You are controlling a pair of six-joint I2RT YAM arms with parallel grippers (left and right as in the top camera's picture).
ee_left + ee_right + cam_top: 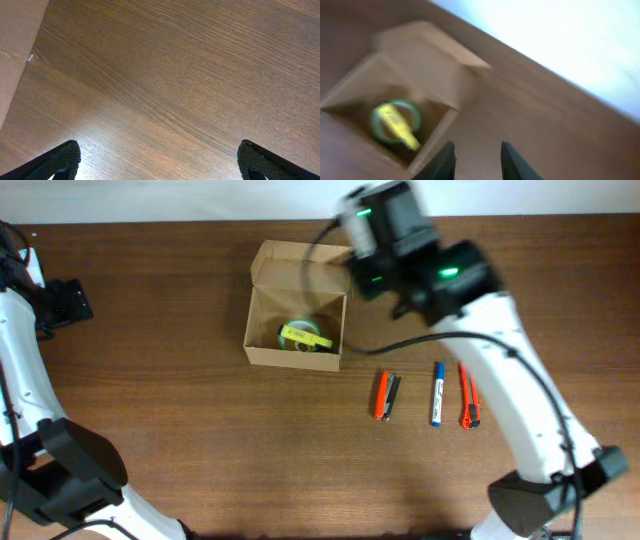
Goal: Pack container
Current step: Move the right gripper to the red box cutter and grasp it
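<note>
Tan container (290,358), green tape roll (303,337), yellow highlighter, brown woodgrain table (180,430).

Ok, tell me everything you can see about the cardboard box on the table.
The cardboard box is small, rectangular, plain tan-brown and unmarked. Its hinged flap lid stands open at the far side, showing the inside. It sits upright on the dark wooden table, near the far edge. A green tape roll with a yellow highlighter on it lies flat on its floor. The right gripper hangs by its far right corner and seems clear of it.
</note>
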